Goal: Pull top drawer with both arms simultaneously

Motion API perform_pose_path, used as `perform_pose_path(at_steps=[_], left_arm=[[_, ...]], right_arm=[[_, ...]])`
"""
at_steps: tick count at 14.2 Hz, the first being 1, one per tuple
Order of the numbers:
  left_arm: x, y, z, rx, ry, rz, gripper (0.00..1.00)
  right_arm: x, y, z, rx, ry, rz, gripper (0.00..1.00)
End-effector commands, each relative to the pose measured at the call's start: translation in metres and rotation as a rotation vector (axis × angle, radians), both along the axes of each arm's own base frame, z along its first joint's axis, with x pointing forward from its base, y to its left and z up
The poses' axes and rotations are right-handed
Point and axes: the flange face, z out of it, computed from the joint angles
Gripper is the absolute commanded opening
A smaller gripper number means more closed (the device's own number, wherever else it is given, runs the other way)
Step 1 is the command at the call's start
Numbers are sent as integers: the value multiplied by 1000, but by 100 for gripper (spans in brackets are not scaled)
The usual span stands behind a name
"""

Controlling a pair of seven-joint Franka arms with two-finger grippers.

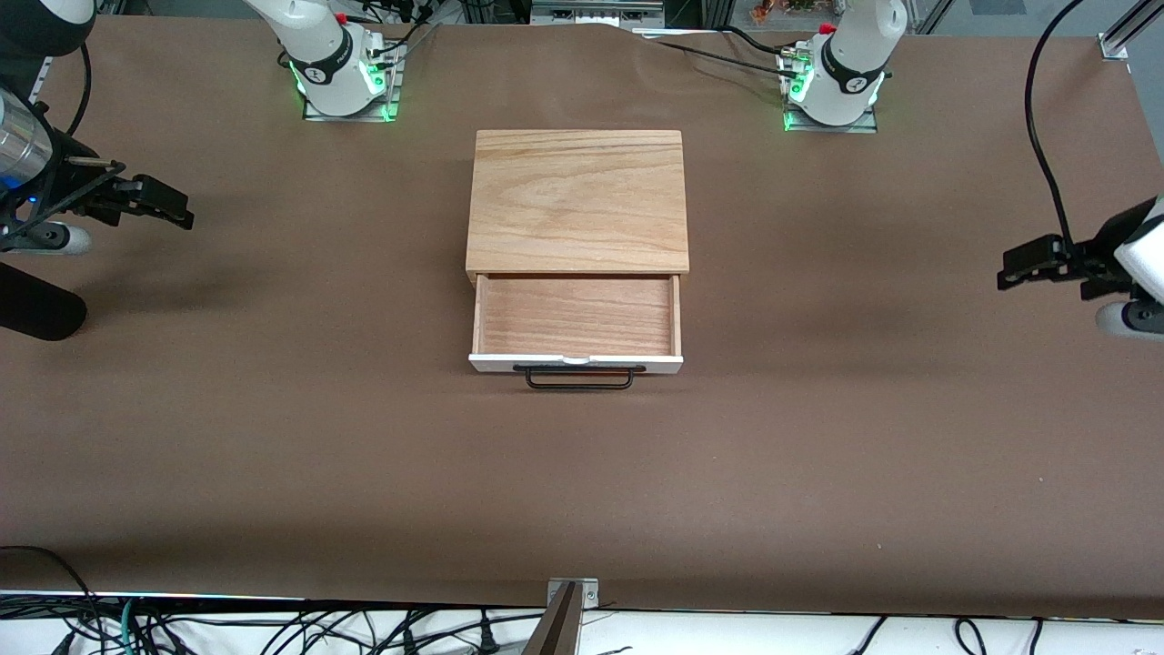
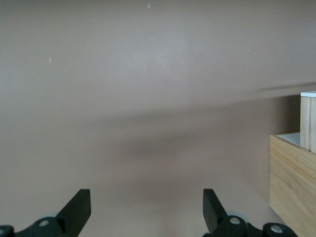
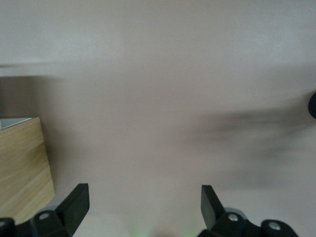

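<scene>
The top drawer (image 1: 576, 316) stands pulled out of the wooden cabinet (image 1: 576, 200) toward the front camera. It shows a bare light-wood bottom, a white front panel and a black bar handle (image 1: 578, 377). My left gripper (image 1: 1017, 268) is open and empty over bare table at the left arm's end, away from the drawer. My right gripper (image 1: 177, 207) is open and empty over bare table at the right arm's end. The left wrist view shows its open gripper (image 2: 147, 200) and part of the cabinet (image 2: 292, 177). The right wrist view shows its open gripper (image 3: 144, 196) and the cabinet's side (image 3: 22, 165).
A brown cloth (image 1: 582, 473) covers the table. The arm bases (image 1: 341, 77) (image 1: 832, 86) stand at the edge farthest from the front camera. Cables hang below the edge nearest the front camera. A black cylinder (image 1: 36, 314) lies at the right arm's end.
</scene>
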Motion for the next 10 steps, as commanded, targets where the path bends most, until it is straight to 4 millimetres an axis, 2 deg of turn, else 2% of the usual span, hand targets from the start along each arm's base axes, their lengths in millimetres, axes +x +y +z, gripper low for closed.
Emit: perform_pose_path(at_steps=[1, 4, 6, 10], left_arm=[[-31, -5, 1, 25, 36, 30, 100], [-44, -10, -2, 17, 69, 83, 100], [-45, -14, -4, 21, 76, 108, 100], [-43, -22, -5, 20, 81, 86, 100]], right_arm=[[-7, -1, 6, 1, 1, 84, 100], [-2, -3, -2, 6, 14, 89, 100], [7, -6, -2, 7, 11, 86, 100], [8, -5, -3, 8, 16, 94, 100]])
